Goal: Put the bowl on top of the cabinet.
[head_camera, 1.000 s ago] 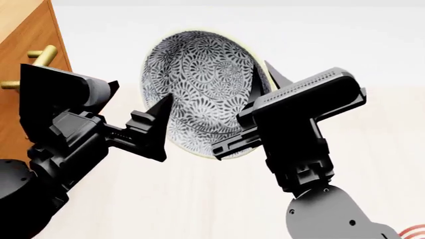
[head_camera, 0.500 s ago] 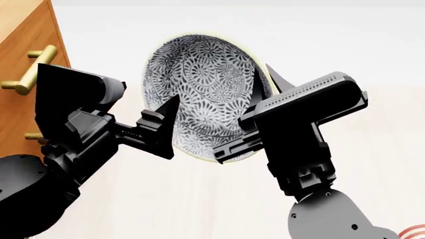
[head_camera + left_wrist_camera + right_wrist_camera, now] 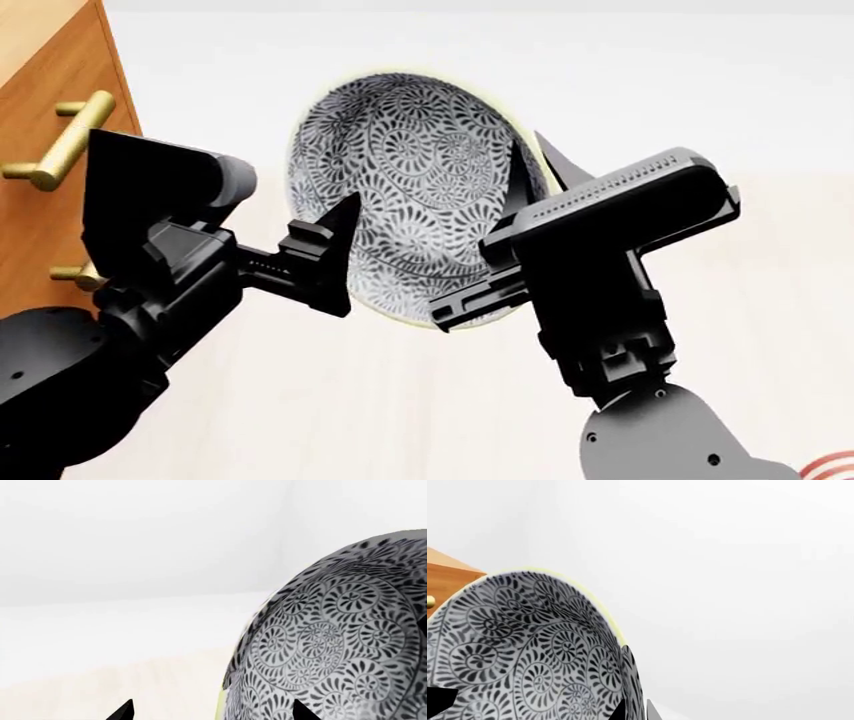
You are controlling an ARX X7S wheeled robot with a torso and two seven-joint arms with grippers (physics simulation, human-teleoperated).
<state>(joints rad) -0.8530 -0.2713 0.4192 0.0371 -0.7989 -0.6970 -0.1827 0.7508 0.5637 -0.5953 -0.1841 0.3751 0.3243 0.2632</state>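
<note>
The bowl (image 3: 414, 190), white with dense grey-black floral pattern and a pale yellow rim, hangs tilted on edge in the air, its inside facing the head camera. My right gripper (image 3: 531, 160) is shut on its right rim, one finger inside the wall and one outside. My left gripper (image 3: 334, 245) is open at the bowl's left edge. In the left wrist view the bowl (image 3: 333, 645) has its rim between that gripper's (image 3: 212, 711) spread fingertips. The right wrist view shows the bowl (image 3: 527, 645) pinched by the right gripper (image 3: 637, 710). The orange-brown cabinet (image 3: 54, 80) stands at the left.
Brass bar handles (image 3: 60, 140) stick out from the cabinet front close behind my left arm. A corner of the cabinet (image 3: 447, 567) shows beyond the bowl in the right wrist view. A red-ringed plate (image 3: 834, 467) peeks in at the bottom right corner. Pale floor lies below.
My left arm has moved right and closer to the bowl's left edge. The bowl and the right gripper have barely shifted.
</note>
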